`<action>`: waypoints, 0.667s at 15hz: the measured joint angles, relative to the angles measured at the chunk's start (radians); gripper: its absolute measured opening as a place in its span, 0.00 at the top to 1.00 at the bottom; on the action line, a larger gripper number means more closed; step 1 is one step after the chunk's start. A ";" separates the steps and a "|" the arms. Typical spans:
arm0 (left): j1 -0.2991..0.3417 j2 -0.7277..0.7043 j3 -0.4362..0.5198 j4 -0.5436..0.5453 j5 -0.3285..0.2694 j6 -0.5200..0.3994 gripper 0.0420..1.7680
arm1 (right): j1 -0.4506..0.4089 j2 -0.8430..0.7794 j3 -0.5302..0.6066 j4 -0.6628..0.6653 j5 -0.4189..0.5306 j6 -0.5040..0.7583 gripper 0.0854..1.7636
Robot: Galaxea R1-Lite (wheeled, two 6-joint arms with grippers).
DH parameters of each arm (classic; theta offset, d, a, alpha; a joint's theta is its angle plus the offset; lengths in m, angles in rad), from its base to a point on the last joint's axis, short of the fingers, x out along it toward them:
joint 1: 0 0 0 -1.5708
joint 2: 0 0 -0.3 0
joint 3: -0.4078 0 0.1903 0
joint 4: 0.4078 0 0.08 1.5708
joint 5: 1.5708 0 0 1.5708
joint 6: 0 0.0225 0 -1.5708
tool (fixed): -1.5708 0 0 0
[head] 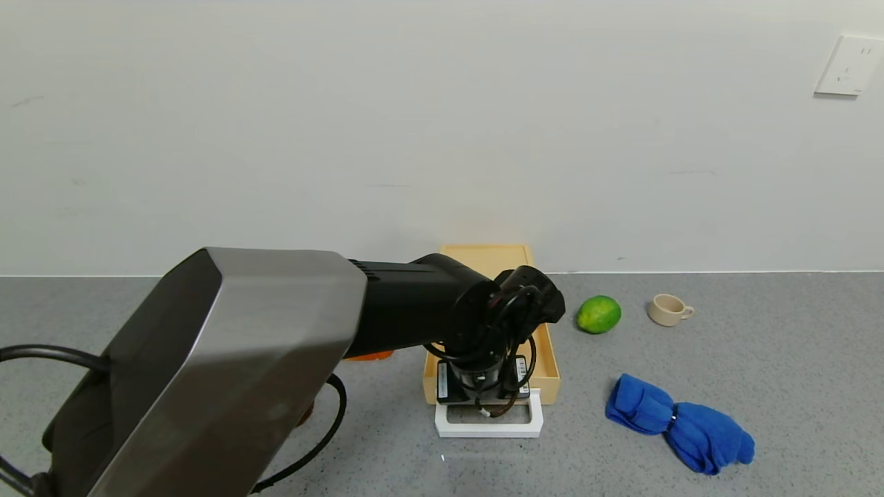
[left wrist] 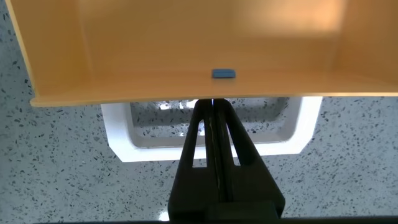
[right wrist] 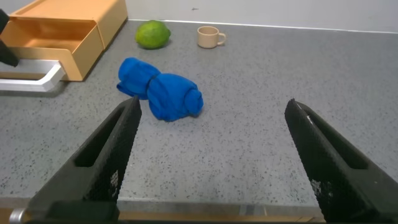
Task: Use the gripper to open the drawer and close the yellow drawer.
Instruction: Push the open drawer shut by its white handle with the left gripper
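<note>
Left end effector at drawer handle

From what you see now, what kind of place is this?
Probably a test bench set up like a kitchen counter: a grey speckled countertop against a plain white wall with a socket, holding a lime, a small cup and a yellow drawer.

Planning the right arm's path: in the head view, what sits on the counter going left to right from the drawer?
Drawer with left gripper at its white handle → lime → cup; blue cloth lies nearer.
</note>
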 joint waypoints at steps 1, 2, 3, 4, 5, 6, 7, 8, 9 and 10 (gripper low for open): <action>0.001 0.002 -0.004 0.000 0.004 0.005 0.96 | 0.000 0.000 0.000 0.000 0.000 0.001 0.04; 0.003 0.004 -0.008 0.001 0.004 0.009 0.96 | 0.000 0.000 0.000 0.000 0.000 0.000 0.04; 0.004 0.006 -0.011 0.002 0.004 0.014 0.96 | 0.000 0.000 0.000 0.000 0.000 0.000 0.04; 0.008 0.008 -0.014 0.000 0.004 0.021 0.96 | 0.000 0.000 0.000 0.000 0.000 0.000 0.04; 0.012 0.010 -0.019 -0.004 0.004 0.028 0.96 | 0.000 0.000 0.000 0.000 0.000 0.000 0.04; 0.016 0.013 -0.026 -0.003 0.003 0.031 0.96 | 0.000 0.000 0.000 0.000 0.000 0.000 0.04; 0.021 0.017 -0.035 -0.002 0.003 0.035 0.96 | 0.000 0.000 0.000 0.000 0.000 0.000 0.04; 0.025 0.021 -0.043 -0.004 0.003 0.043 0.96 | 0.000 0.000 0.000 0.000 0.000 0.000 0.04; 0.030 0.024 -0.049 -0.004 0.003 0.051 0.96 | 0.000 0.000 0.000 0.000 0.000 0.000 0.04; 0.035 0.027 -0.058 -0.005 0.003 0.058 0.96 | 0.000 0.000 0.000 0.000 0.000 0.000 0.04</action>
